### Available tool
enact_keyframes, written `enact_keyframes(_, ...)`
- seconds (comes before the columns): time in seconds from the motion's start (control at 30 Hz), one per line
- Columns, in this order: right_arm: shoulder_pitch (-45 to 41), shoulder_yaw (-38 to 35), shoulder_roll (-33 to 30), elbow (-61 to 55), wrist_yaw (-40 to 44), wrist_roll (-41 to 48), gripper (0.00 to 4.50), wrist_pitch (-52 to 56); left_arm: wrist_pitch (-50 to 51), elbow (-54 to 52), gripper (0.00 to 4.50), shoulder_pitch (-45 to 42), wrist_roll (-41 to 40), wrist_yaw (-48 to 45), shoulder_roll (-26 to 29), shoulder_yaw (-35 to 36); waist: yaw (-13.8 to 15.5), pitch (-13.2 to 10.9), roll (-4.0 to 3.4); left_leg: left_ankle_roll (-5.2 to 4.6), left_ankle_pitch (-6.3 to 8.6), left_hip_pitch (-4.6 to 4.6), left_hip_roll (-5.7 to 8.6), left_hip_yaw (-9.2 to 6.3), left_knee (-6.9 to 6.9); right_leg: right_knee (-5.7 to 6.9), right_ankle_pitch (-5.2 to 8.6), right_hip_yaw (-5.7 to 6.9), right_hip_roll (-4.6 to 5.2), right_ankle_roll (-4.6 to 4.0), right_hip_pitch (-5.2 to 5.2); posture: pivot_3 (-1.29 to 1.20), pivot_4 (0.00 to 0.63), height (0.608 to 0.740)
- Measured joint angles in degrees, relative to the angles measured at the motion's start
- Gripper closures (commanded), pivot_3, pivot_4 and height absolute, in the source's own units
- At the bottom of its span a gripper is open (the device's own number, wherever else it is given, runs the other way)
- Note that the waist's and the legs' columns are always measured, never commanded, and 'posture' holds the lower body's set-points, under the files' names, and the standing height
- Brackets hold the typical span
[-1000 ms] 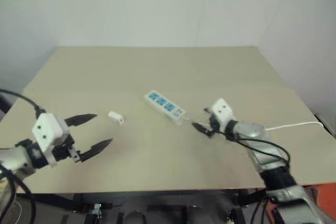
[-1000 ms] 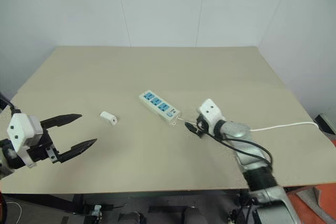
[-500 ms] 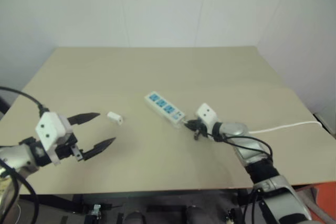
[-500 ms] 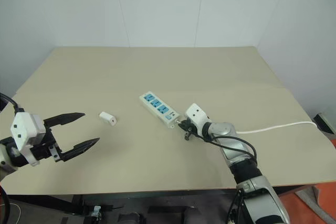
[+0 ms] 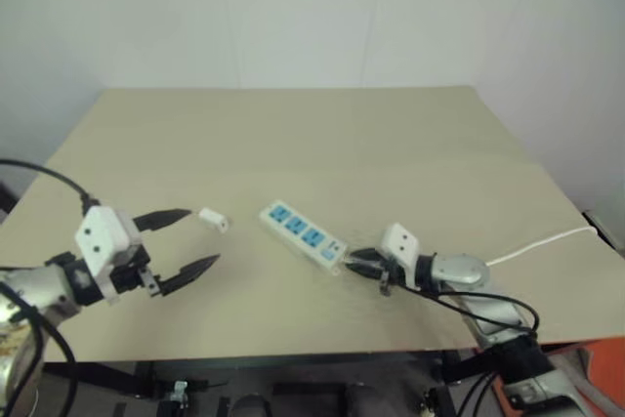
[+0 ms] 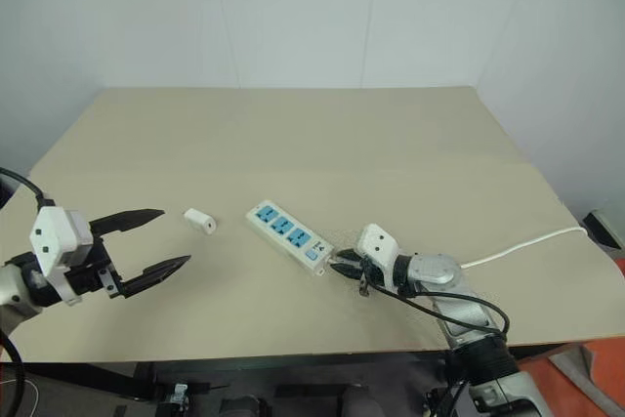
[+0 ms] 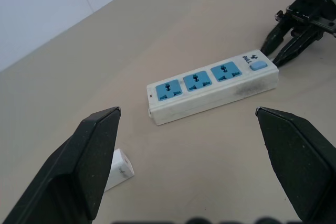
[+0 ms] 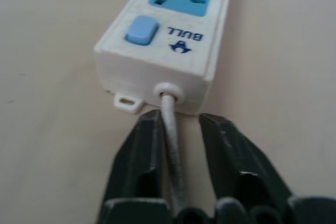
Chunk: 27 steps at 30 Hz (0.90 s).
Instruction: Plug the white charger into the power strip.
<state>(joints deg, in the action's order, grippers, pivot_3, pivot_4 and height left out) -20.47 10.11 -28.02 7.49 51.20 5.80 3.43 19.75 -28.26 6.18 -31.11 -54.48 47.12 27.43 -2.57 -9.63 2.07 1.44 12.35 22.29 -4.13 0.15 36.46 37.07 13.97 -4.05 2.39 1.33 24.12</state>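
Dragged toward the robot, power strip [image 6: 286, 236]; right claw [image 6: 344, 267] straddles its cord [image 8: 173, 145].

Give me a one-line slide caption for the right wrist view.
Right gripper fingers straddle the thin white cord where it leaves the power strip, beside its blue switch.
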Motion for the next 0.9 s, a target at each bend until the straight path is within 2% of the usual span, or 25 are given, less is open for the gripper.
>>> enact_keyframes(0.07, 1.3, -2.0, 0.0, 0.8, -0.5, 0.6, 1.45, -3.3, 0.0, 0.1, 0.0, -0.1, 0.0, 0.0, 0.0, -0.1, 0.3, 0.0, 0.0, 0.0, 0.0, 0.03, 0.0, -0.01, 0.0, -0.01, -0.07, 0.02, 0.01, -0.11, -0.01, 0.0, 0.15, 0.74)
enact_keyframes(0.2, 5.4, -7.5, 0.7, -2.6, 0.7, 8.9, 0.05, -2.4, 0.0, 0.5, 0.0, -0.4, 0.1, -0.2, 0.0, -0.3, 0.3, 0.0, 0.0, 0.0, 0.0, 0.01, 0.0, 0.0, 0.01, 0.01, -0.1, 0.01, 0.01, -0.18, -0.04, 0.0, 0.15, 0.74)
enact_keyframes(0.3, 7.9, -9.3, 1.7, -8.9, -0.1, 13.5, 0.02, 0.7, -0.2, 0.9, 0.0, -0.7, 0.1, -0.4, 0.0, -0.3, 0.0, 0.0, 0.0, 0.0, 0.0, -0.08, -0.01, -0.02, 0.01, 0.05, 0.08, 0.0, 0.0, 0.13, -0.06, 0.0, 0.15, 0.74)
enact_keyframes(0.47, 7.9, -6.2, 8.1, -11.4, -6.0, 11.1, 0.02, 2.0, -0.8, 2.1, 0.0, -2.1, 0.1, -0.9, 0.1, -1.2, -0.2, 0.0, -0.01, 0.0, 0.0, -0.09, -0.01, -0.01, 0.0, 0.07, 0.07, 0.0, -0.01, 0.13, -0.03, 0.0, 0.15, 0.74)
enact_keyframes(0.6, 5.1, -1.8, 12.5, -7.9, -10.5, 5.9, 0.02, 1.4, -0.9, 2.3, 0.0, -3.4, 0.1, -1.3, 0.2, -2.3, 0.0, 0.0, -0.01, 0.0, 0.0, 0.01, -0.01, 0.0, 0.01, 0.03, -0.08, 0.0, 0.0, -0.13, 0.01, 0.0, 0.15, 0.74)
enact_keyframes(0.9, 3.5, -0.7, 16.5, -1.2, -13.6, 3.7, 0.02, -1.1, -0.9, 2.5, 0.0, -3.3, 0.2, -1.3, 0.2, -2.4, 0.1, 0.0, -0.01, 0.0, 0.0, -0.01, -0.01, -0.02, 0.01, 0.05, -0.11, 0.02, 0.0, -0.19, 0.01, 0.0, 0.15, 0.74)
